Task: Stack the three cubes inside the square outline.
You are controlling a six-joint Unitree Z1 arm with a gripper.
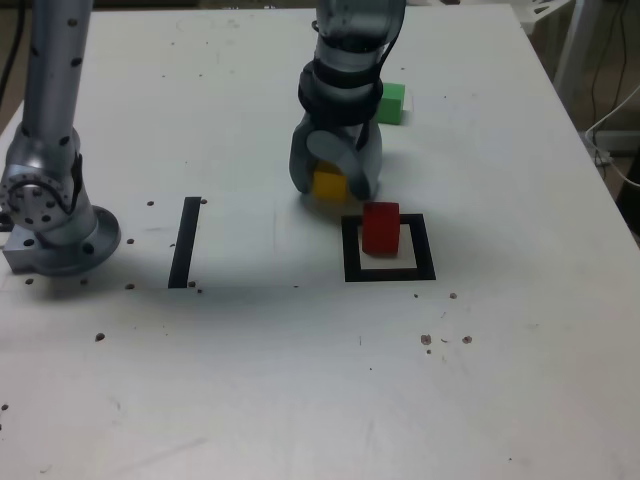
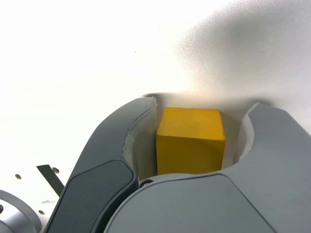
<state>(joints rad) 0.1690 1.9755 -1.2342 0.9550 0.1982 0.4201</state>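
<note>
My gripper (image 1: 335, 190) stands low over the table just behind the square outline (image 1: 390, 272), its grey jaws closed in on both sides of the yellow cube (image 1: 329, 184), which rests on the table. In the wrist view the yellow cube (image 2: 190, 141) fills the space between the fingers of the gripper (image 2: 201, 109). The red cube (image 1: 380, 228) stands inside the black outline, towards its back edge. Farther back, partly hidden by the arm, sits the green cube (image 1: 392, 102).
A straight black tape strip (image 1: 185, 242) lies at the exterior view's left, and shows in the wrist view too (image 2: 48, 174). The arm's base (image 1: 50, 220) stands at the far left edge. Small dark specks dot the white table (image 1: 300, 400).
</note>
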